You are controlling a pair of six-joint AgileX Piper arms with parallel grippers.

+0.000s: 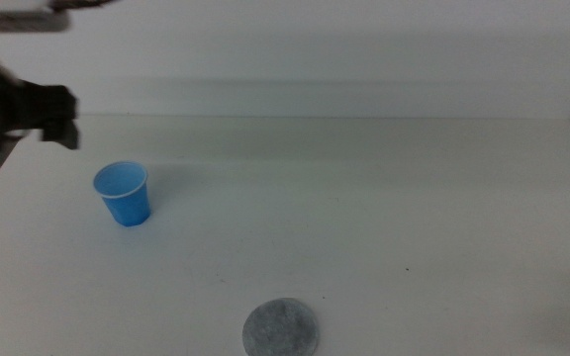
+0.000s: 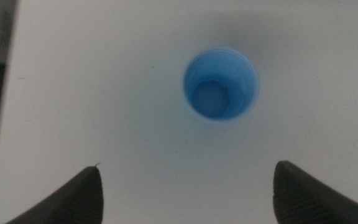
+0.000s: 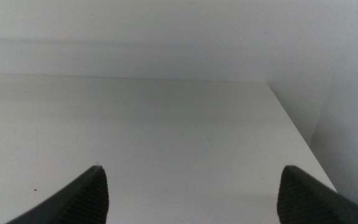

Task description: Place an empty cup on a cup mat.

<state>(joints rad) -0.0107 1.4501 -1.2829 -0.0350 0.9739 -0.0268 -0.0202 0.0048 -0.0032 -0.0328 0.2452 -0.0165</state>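
Note:
The blue cup (image 1: 123, 194) stands upright and empty on the white table at the left; the left wrist view looks down into it (image 2: 220, 85). The grey speckled cup mat (image 1: 280, 329) lies flat near the front edge, right of the cup and apart from it. My left gripper (image 1: 65, 127) is raised at the far left, above and behind the cup; in the left wrist view (image 2: 188, 190) its jaws stand wide apart and empty. My right gripper (image 3: 191, 190) is out of the middle view, its jaws wide apart over bare table.
The white table (image 1: 384, 218) ends at a back edge against a pale wall. Its left edge (image 2: 8, 93) and a dark gap lie close to the cup. Its right edge (image 3: 297, 134) shows in the right wrist view.

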